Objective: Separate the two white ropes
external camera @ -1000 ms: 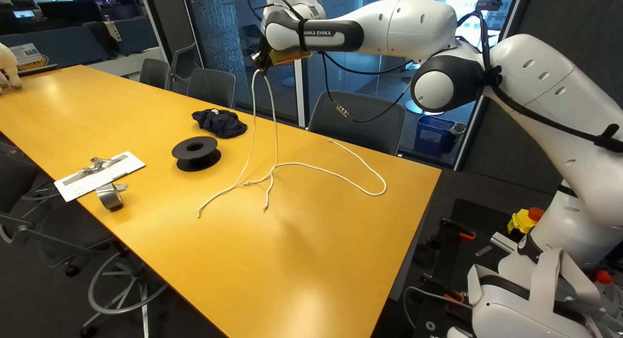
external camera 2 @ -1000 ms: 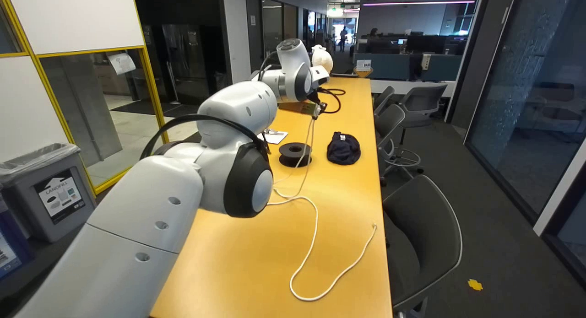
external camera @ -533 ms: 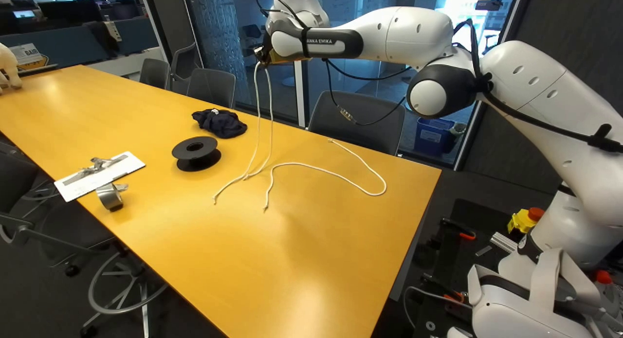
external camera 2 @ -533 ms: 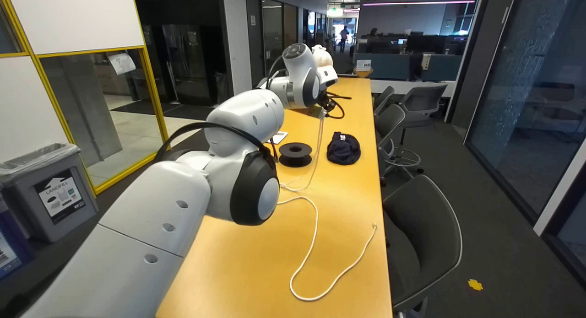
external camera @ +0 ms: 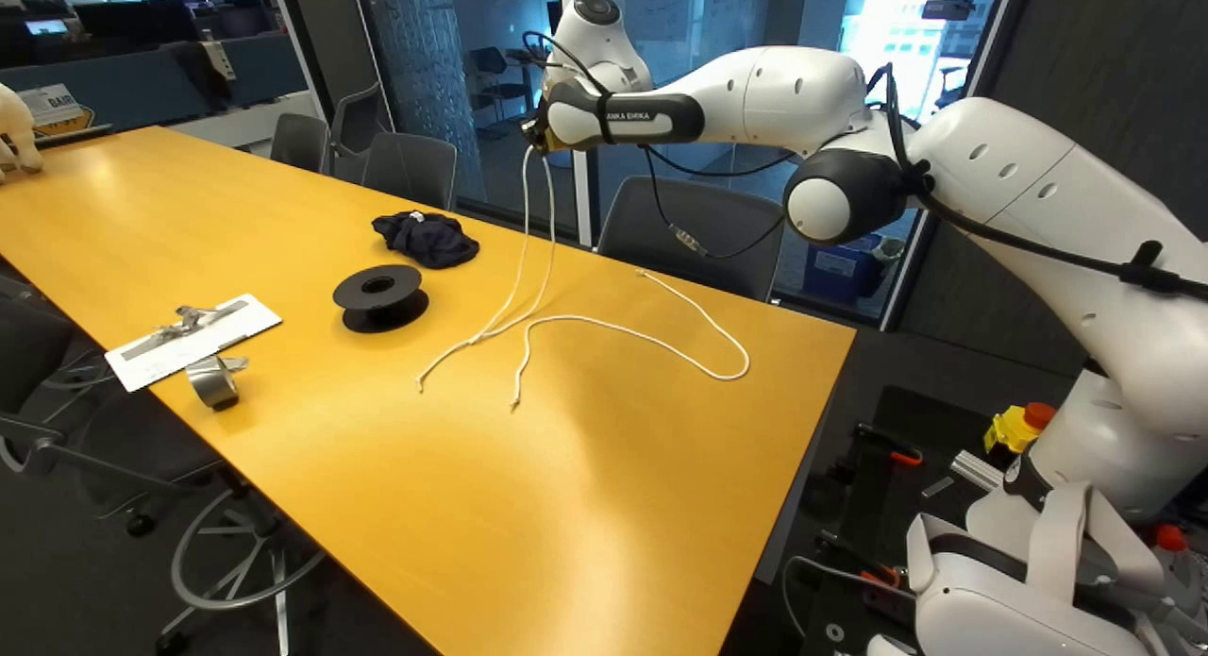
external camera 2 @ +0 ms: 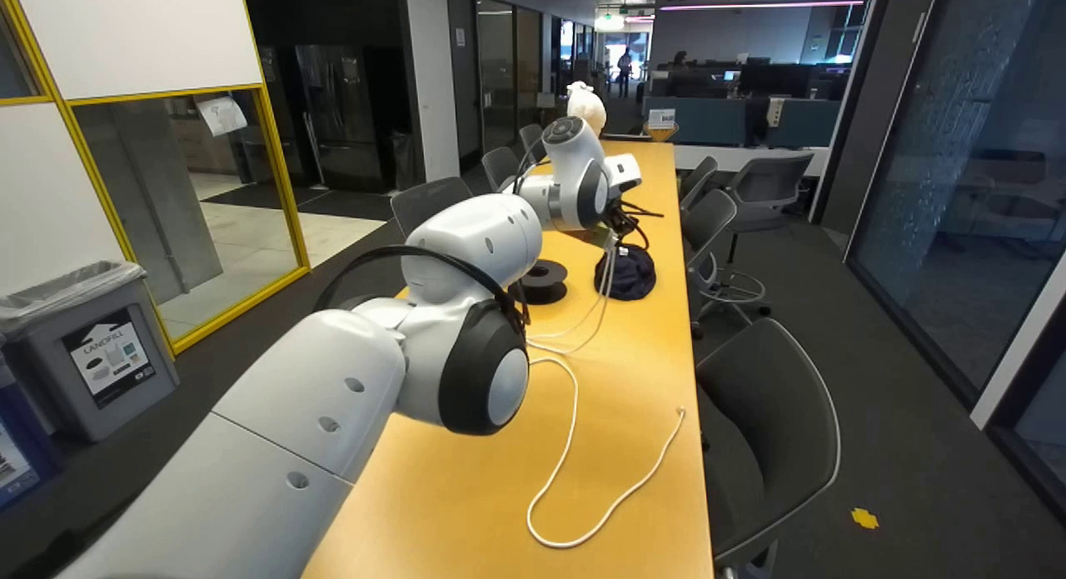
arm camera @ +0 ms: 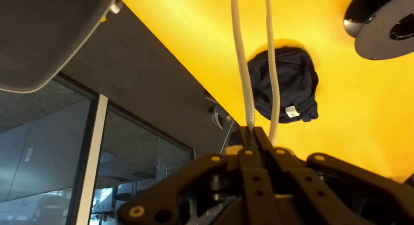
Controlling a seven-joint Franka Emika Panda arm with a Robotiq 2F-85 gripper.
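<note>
Wrist view. Gripper (arm camera: 253, 134): dark, slender-fingered; jaws clamped on the held white rope (arm camera: 241, 58), one strand of which, braided and matt, is pinched between the fingertips, a further strand being hung alongside. Navy cloth bundle (arm camera: 292, 79): crumpled, soft, marked with a small white tag (arm camera: 292, 111); partly crossed by the rope. Black spool (arm camera: 375, 40): round, smooth-flanged, hollow-hubbed; cut off by the frame. Both are set on the worktop (arm camera: 355, 95), which is yellow-orange, glossy and faintly grained.

In an exterior view. The held white rope is draped from the gripper in two limp strands, near the long edge by the glass wall (external camera: 415, 71); its lower lengths are laid together on the worktop. Loose white rope (external camera: 725, 378): thin, laid flat in a hooked curve, the bend turned toward the robot-side short edge, one tip just beside the glass-side long edge; a narrow gap is shown between the two ropes. White rectangular board (external camera: 217, 343): flat, topped with a metallic item (external camera: 187, 321); placed at the opposite long edge. Tape roll (external camera: 213, 382): silver-grey, cylindrical; placed just beside the board.

In an exterior view. The fingertips are obscured. The hanging strands are seen across the navy cloth bundle; the loose white rope is partly hidden by the robot arm (external camera 2: 250, 446), smooth white with black joint covers.
</note>
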